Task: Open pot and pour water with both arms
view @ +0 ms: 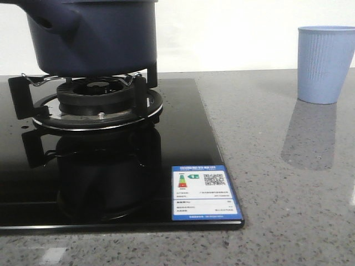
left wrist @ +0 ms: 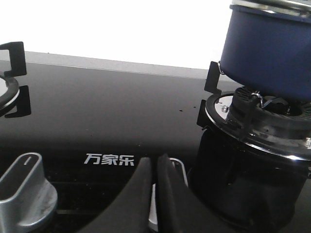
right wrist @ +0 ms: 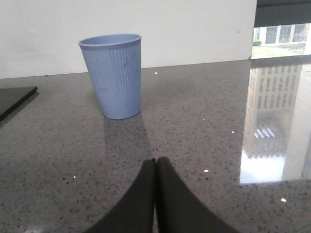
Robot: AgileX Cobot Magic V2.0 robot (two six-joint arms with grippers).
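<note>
Front view showed the pot [view: 94, 36], dark navy and straight-sided, sitting on the right-hand burner [view: 97, 102] of the black glass stove [view: 183, 138], its stubby handle [view: 47, 22] jutting toward the left. An energy label [view: 204, 192] lay on the stove's near right corner. To the right stretched the grey speckled counter [view: 277, 194], where a light blue ribbed cup [view: 325, 64] stood upright at the far right, well apart from the stove.

In the left wrist view, the left gripper [left wrist: 155, 194] hung low over the stove with its dark fingers pressed together and holding nothing, a silver knob [left wrist: 26, 194] on one side of it and the pot [left wrist: 267, 53] on its burner on the other; a metal rim ran round the pot's top.

The right wrist view had the right gripper [right wrist: 155, 194] close above the counter [right wrist: 209, 126], its fingers likewise together and empty, with the cup [right wrist: 114, 75] standing beyond them, not touched.
</note>
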